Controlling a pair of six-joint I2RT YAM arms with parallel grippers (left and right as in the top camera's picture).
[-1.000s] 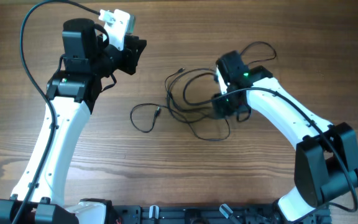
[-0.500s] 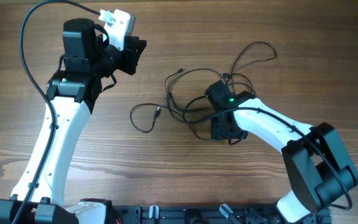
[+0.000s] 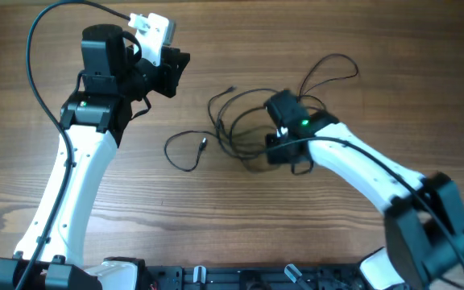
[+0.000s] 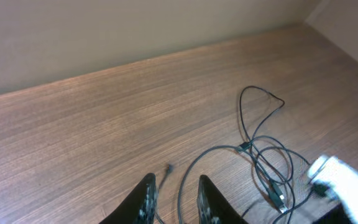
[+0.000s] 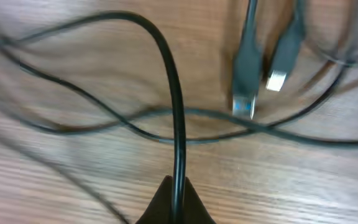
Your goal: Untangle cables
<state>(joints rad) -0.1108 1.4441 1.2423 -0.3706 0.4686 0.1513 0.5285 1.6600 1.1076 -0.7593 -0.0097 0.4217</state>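
One strand: pinched in right hand [image 3: 284, 133], fingers pressed together; a second ago they stood spread.
Right arm: moved toward 12 o'clock from its spot half a second ago.
Left hand [image 3: 171, 72]: at 11 o'clock, slightly spread, empty, unmoved.
Cables [image 5: 178, 124]: tangled mid-table [image 3: 296, 225]; outer loop shifted slightly toward 9 o'clock.
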